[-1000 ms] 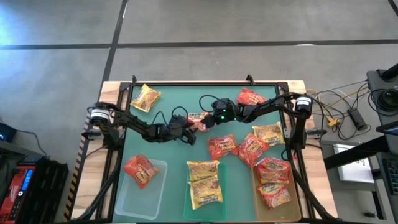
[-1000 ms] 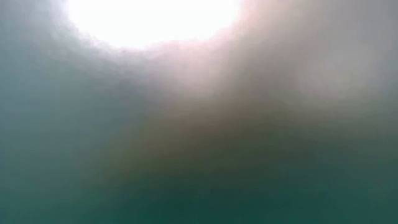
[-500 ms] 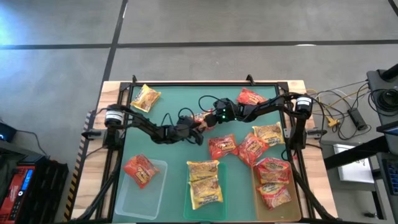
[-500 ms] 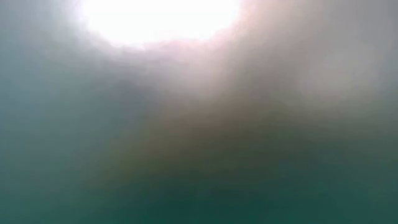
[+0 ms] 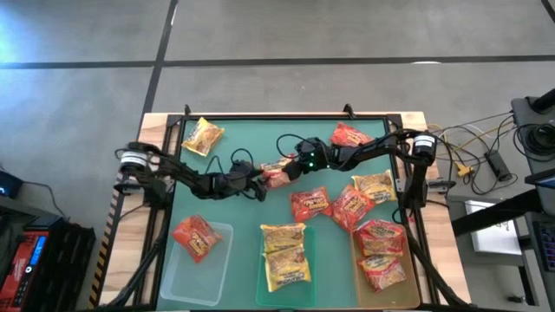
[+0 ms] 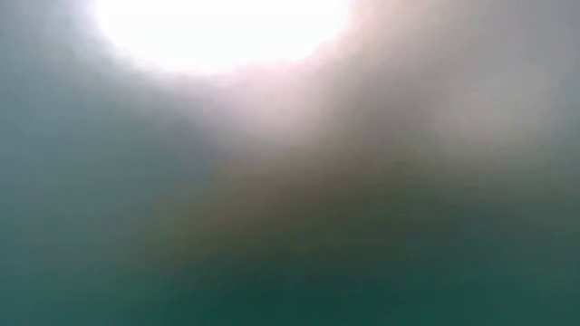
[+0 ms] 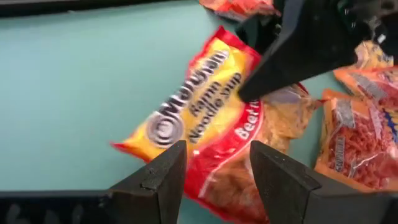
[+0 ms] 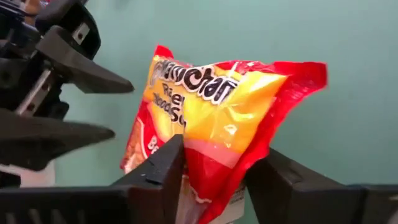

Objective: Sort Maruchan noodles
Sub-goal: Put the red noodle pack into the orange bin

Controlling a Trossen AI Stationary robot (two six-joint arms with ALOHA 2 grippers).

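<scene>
Right end effector (image 8: pixel 214 171) pinches packet (image 8: pixel 211 118) edge mid-table.

**A:** where are the arms at rn?

**B:** both reach to mid-table and nearly meet. right gripper (image 5: pixel 284 168) is pinched on a noodle packet (image 8: pixel 211 118). left gripper (image 5: pixel 258 184) sits just beside it, fingers (image 7: pixel 163 177) apart and gripping nothing.

- a lab or workshop test bay: grey concrete floor (image 5: pixel 303 35) with painted lines at twelve o'clock
- wood-edged desk (image 5: pixel 156 130) with a green mat (image 5: pixel 251 139)
- loose cables (image 5: pixel 473 147) and equipment at three o'clock
</scene>
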